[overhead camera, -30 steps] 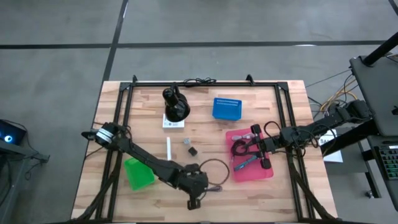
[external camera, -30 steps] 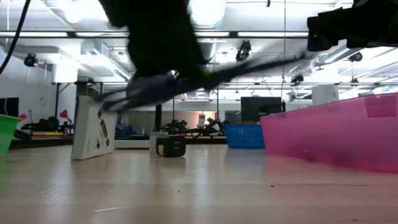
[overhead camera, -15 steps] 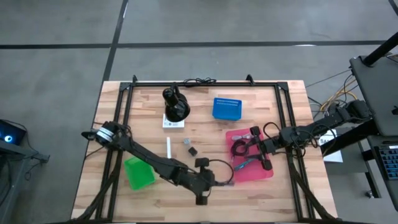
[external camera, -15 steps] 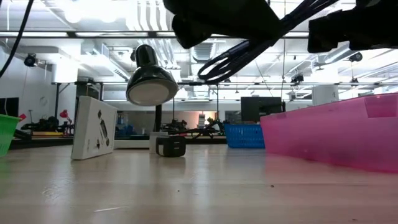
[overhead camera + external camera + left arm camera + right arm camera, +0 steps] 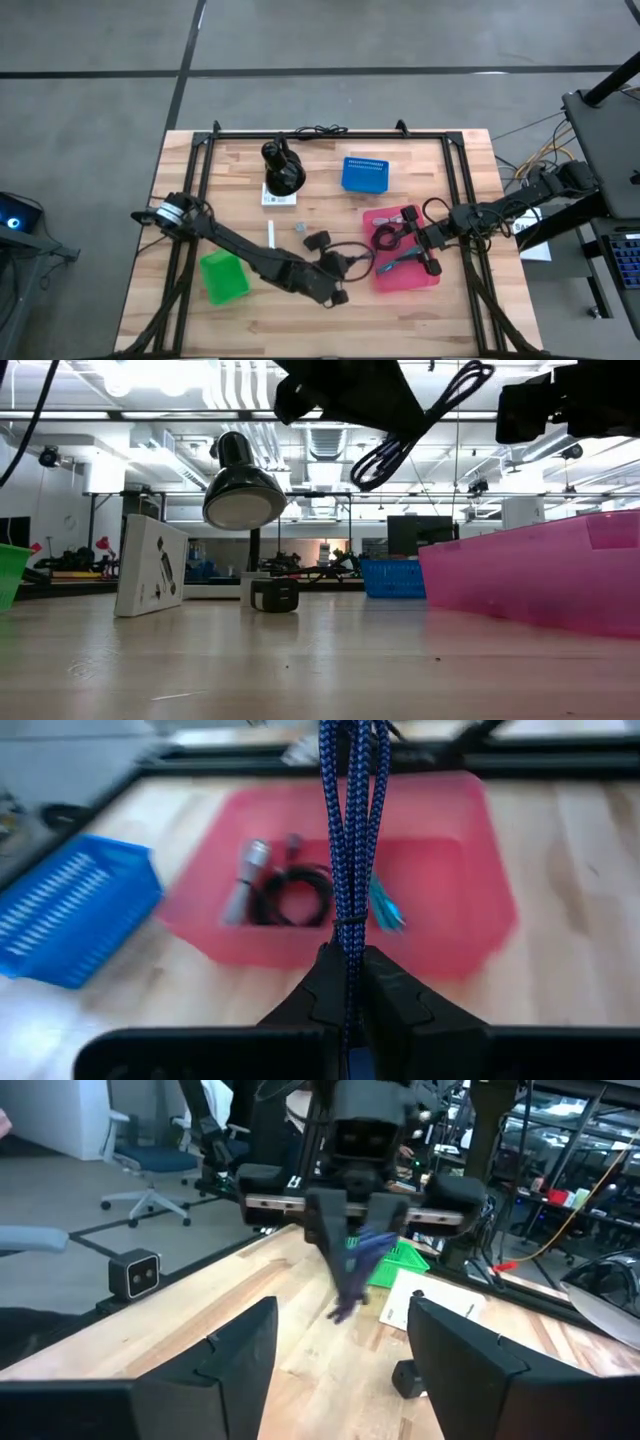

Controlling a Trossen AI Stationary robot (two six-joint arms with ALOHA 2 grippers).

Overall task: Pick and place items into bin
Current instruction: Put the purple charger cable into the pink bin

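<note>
On the pale wooden tabletop (image 5: 240, 190), the left hand (image 5: 338, 268) clamps a dangling blue-black braided cable (image 5: 352, 830), the pink plastic bin (image 5: 428, 276) just ahead; the right hand (image 5: 420, 240) stands open above that bin.

Wooden table (image 5: 240, 320) bearing pink bin (image 5: 432, 281), blue basket (image 5: 363, 175), green basket (image 5: 222, 277).

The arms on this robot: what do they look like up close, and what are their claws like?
Both arms are dark, slim and jointed. The left arm has a pale cylindrical joint near its base. The right arm trails black cables. Each ends in two flat dark fingers; the left gripper tapers to a narrow tip.
</note>
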